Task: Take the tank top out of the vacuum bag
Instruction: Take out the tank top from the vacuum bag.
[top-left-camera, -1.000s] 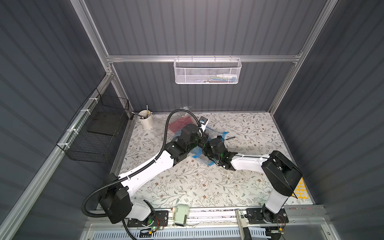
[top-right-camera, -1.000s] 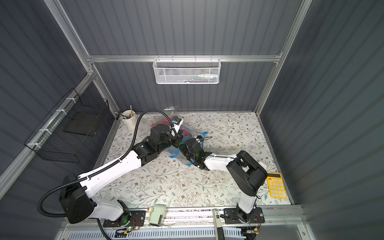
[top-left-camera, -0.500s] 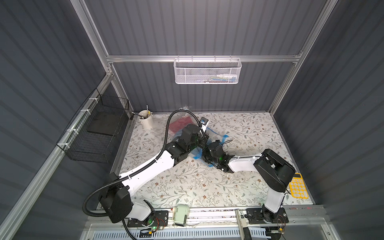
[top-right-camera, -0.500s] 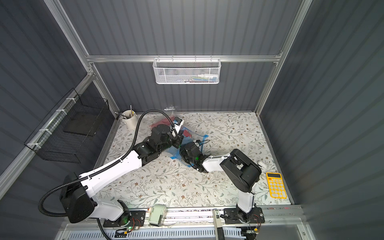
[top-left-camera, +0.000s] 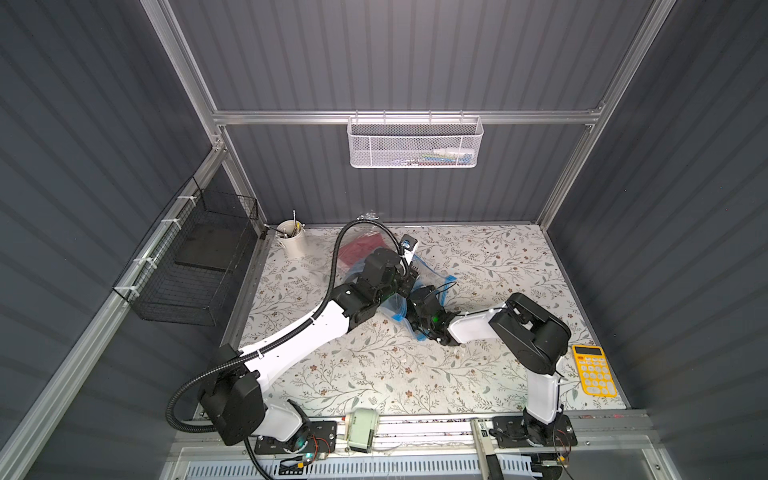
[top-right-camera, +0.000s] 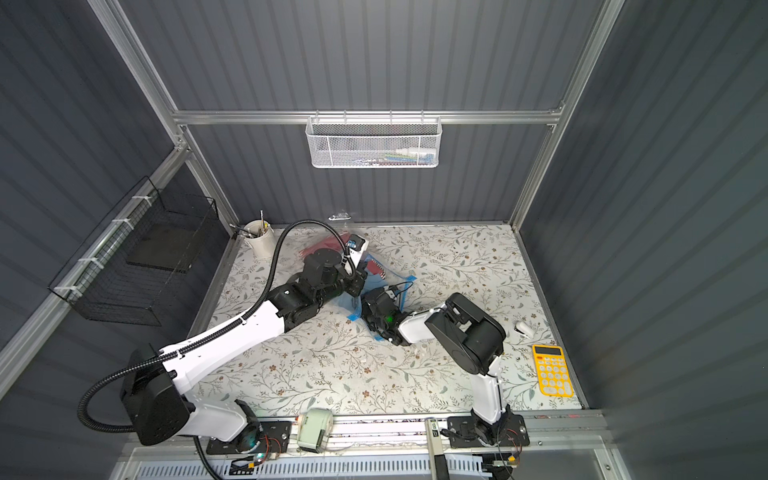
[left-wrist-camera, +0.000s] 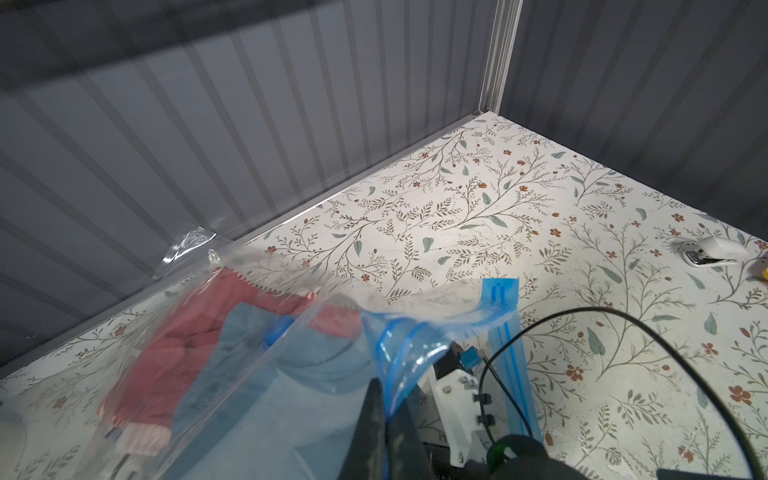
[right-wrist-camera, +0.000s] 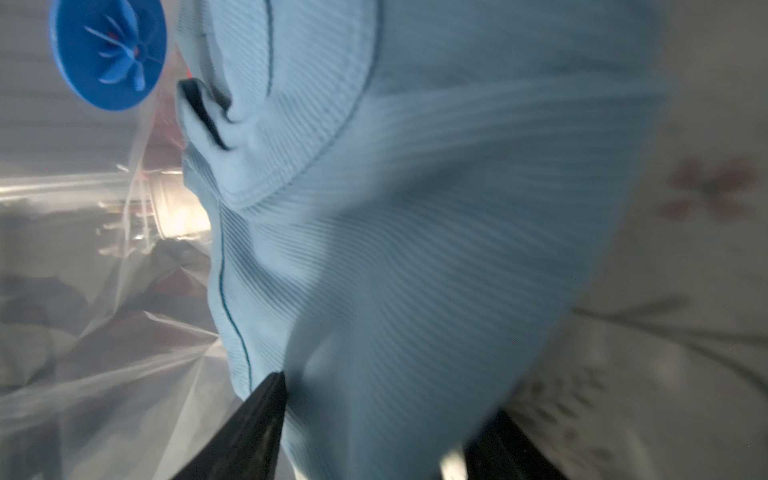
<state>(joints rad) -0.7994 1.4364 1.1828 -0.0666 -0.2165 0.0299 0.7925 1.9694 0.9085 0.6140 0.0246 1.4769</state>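
The vacuum bag lies crinkled at the back left of the table, also seen in both top views. My left gripper is shut on the bag's blue zip strip and holds that edge up. My right gripper is inside the bag's mouth and open. The light blue ribbed tank top lies between its spread fingers. The round blue valve shows beyond the cloth. A red garment lies in the bag behind the tank top.
A white cup of tools stands at the back left. A yellow calculator and a small white object lie at the right. A black wire basket hangs on the left wall, a white mesh basket on the back wall.
My right gripper has opened and pushed further into the bag's mouth, with its arm folding in toward the middle. The left gripper keeps its hold on the zip strip.
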